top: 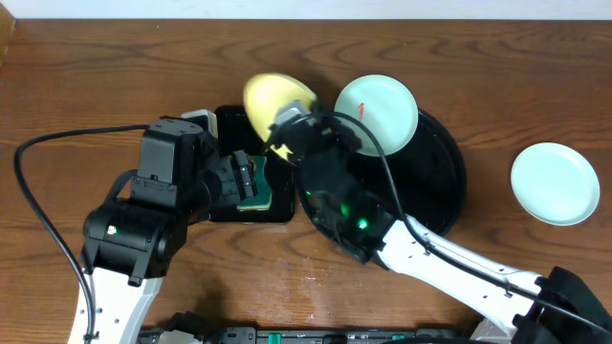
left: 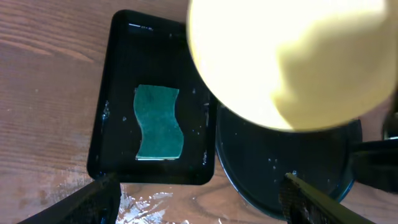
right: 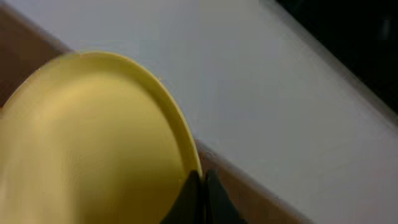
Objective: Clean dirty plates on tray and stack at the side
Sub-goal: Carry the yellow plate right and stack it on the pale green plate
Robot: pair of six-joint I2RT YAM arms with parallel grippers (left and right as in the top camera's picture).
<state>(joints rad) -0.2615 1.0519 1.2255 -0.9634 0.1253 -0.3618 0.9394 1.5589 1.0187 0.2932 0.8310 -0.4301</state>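
Three plates are in sight from overhead. The yellow plate [top: 273,96] sits at upper centre of the frame, its rim pinched in the right claw [top: 284,134]. The right wrist view shows that claw's two fingers closed tight together on the plate's edge [right: 200,180].

The yellow plate overlaps the upper right corner of the rectangular tray [top: 225,124]. In the left wrist view it looms large and blurred [left: 286,56], so it looks lifted off the counter [top: 478,57].

The smeared mint plate [top: 376,113] rests on the upper left part of the round tray [top: 440,191], with a small red mark just left of its centre. The second mint plate [top: 555,183] lies on the bare counter at the right edge of the frame, well apart from the round tray.

The left claw [left: 200,182] hangs over the rectangular tray with its fingers spread wide and nothing between them. A green sponge [left: 158,121] lies flat in that tray, which touches the round tray's left rim.
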